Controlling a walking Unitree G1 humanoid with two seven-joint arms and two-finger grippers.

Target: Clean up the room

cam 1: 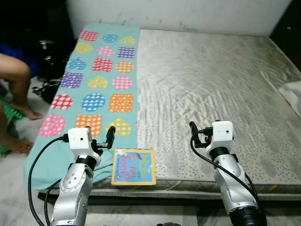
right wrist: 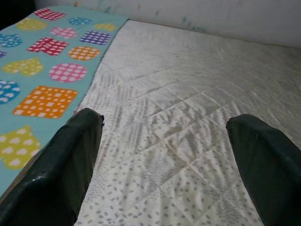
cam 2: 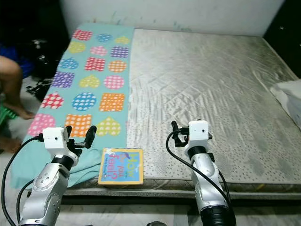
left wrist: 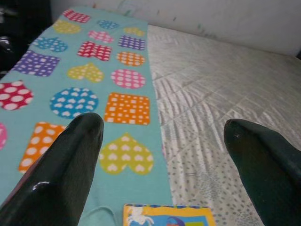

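Far left, a person's legs [cam 1: 14, 94] sit on the floor beside the bed, near some dark clutter [cam 1: 47, 87]. Next comes the blanket [cam 1: 101, 70], teal with bright dotted hearts, circles and squares, running up the left side of the mattress [cam 1: 211, 80] to the wall. The left gripper [left wrist: 162, 155] hovers over the blanket's near end, fingers spread wide and holding nothing. Just beside it, at the bed's front edge, lies the book [cam 1: 134, 166], flat, cover up, partly on the blanket's edge and partly on bare mattress. In the left wrist view the book sits low between the two fingers. Further right, the right gripper [right wrist: 164, 155] is poised over plain mattress, also wide open and empty. At the far right edge, a bit of white cloth [cam 1: 292, 94] peeks in. Looks like the approach step: nothing grasped yet, and the book seems the obvious target. The next move likely calls for the left gripper to dip down toward the book, and a flat book probably needs an edge grip, perhaps where it nears the bed's front edge.
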